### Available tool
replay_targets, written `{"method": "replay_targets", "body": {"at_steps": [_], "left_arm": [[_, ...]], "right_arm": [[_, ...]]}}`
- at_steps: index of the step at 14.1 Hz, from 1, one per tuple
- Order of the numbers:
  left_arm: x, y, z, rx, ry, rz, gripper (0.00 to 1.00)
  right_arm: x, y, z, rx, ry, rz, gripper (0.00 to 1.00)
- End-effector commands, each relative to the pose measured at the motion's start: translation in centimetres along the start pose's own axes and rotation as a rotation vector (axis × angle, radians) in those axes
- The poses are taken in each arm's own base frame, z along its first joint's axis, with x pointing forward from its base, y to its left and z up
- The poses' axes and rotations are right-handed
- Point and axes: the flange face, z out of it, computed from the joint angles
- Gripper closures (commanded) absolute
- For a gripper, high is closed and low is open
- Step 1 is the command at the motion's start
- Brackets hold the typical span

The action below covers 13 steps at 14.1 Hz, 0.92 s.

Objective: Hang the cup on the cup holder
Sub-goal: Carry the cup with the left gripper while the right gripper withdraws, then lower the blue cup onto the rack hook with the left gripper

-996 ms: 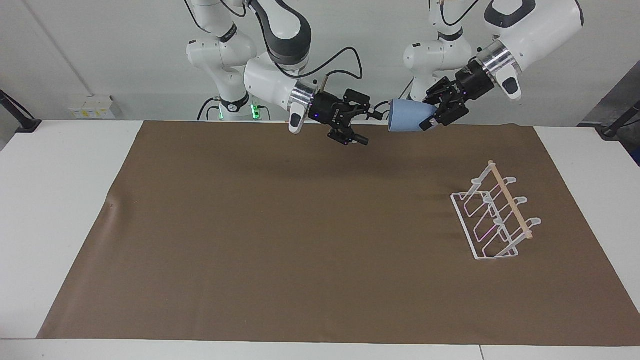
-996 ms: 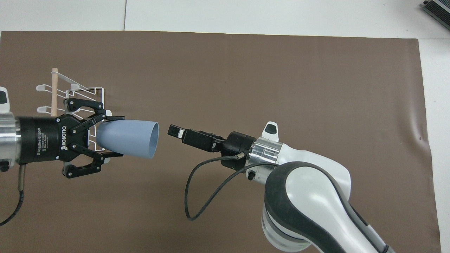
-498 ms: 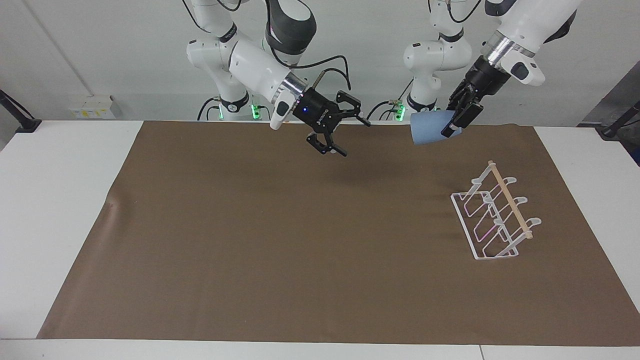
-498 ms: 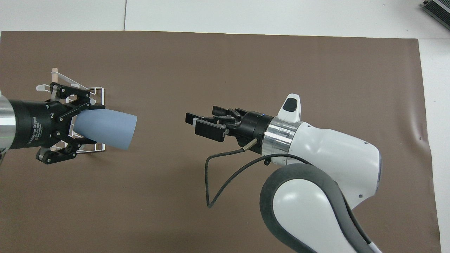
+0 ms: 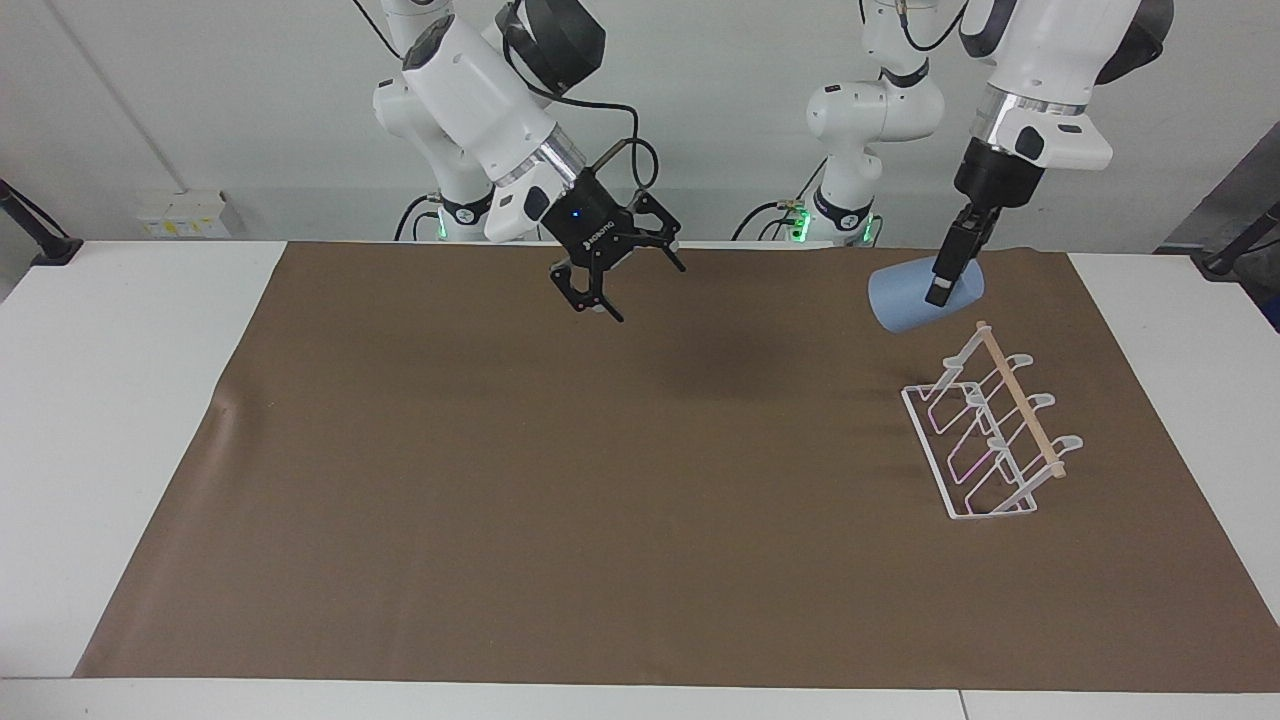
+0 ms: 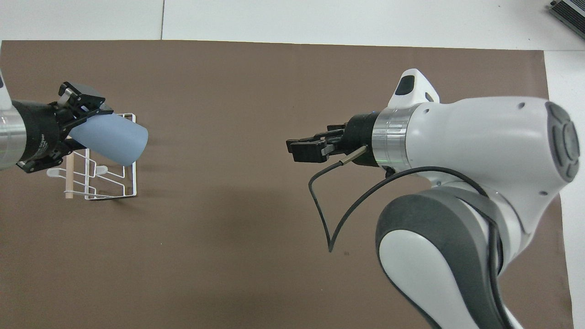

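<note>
Cup [image 5: 910,297]: light blue, handleless, held up in the air on its side by the left gripper [image 5: 945,282]; it hangs over the brown mat [image 5: 600,500] just at the robot-side end of the cup holder [image 5: 990,430], not touching it in the facing view. In the overhead view the cup [image 6: 112,139] covers part of the rack's upper corner. Whether anything is inside the cup cannot be seen; its mouth points toward the middle of the table.

Left gripper: clamped on the cup near its narrow base, fingers pointing down from a nearly upright wrist.

Cup holder: white wire rack with a wooden dowel along its top, standing on the mat toward the left arm's end of the table; its prongs carry nothing.

Right gripper [image 5: 612,285]: up in the air over the mat's robot-side part, well apart from cup and rack, fingers spread wide and holding nothing; this arm is moving.

Mat: covers most of the white table [image 5: 100,400].
</note>
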Motion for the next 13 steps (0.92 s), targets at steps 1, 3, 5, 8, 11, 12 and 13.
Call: {"method": "replay_targets", "body": {"at_steps": [1, 3, 5, 8, 11, 12, 13], "left_arm": [[4.4, -1.9, 2.6, 0.013, 0.065, 0.141, 1.0], [6.3, -1.5, 5.7, 0.039, 0.14, 0.214, 1.0], [7.0, -1.3, 7.5, 0.053, 0.176, 0.252, 1.0], [7.8, -0.9, 10.7, 0.098, 0.218, 0.319, 1.0], [8.4, -0.7, 11.6, 0.084, 0.231, 0.323, 1.0], [8.6, -0.6, 11.8, 0.081, 0.232, 0.321, 1.0], [9.0, -0.9, 12.1, 0.083, 0.236, 0.317, 1.0]], "right_arm": [[1.1, 2.7, -0.6, -0.128, -0.097, 0.0, 0.0], [0.7, 5.3, -2.4, -0.262, -0.178, -0.019, 0.0], [0.3, 8.5, -5.3, -0.341, -0.239, 0.024, 0.0], [-0.4, 14.9, -11.0, -0.386, -0.226, 0.176, 0.0], [-1.6, 18.5, -15.5, -0.393, -0.224, 0.292, 0.0], [-1.9, 18.5, -16.4, -0.395, -0.24, 0.303, 0.0], [-2.2, 18.6, -17.3, -0.399, -0.26, 0.318, 0.0]]}}
